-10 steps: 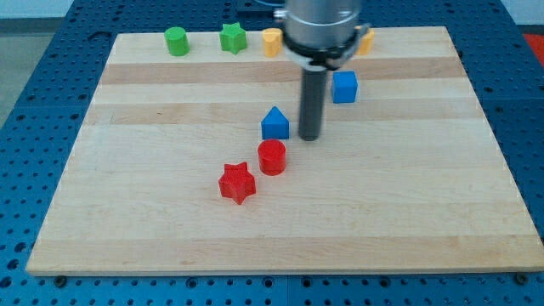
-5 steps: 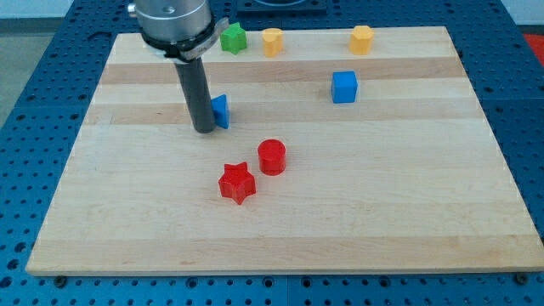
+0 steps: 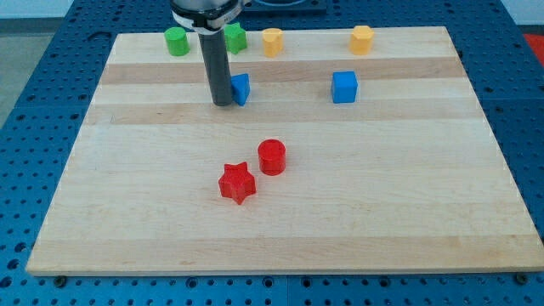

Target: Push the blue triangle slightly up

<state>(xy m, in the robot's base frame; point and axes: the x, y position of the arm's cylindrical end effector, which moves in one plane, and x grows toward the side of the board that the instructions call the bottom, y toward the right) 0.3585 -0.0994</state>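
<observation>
The blue triangle (image 3: 241,88) sits on the wooden board (image 3: 280,221), in the upper middle left. My rod comes down from the view's top and partly hides the triangle's left side. My tip (image 3: 223,103) rests on the board touching the triangle's lower left side. A blue cube (image 3: 344,87) lies to the triangle's right, at about the same height in the view.
A red cylinder (image 3: 272,157) and a red star (image 3: 237,183) sit near the board's middle. Along the top edge stand a green cylinder (image 3: 177,41), a green star (image 3: 235,37), partly behind the rod, and two yellow blocks (image 3: 272,41) (image 3: 362,39).
My tip swept from the triangle's right side round to its left. The blue triangle moved left and then up the board, and now lies level with the blue cube.
</observation>
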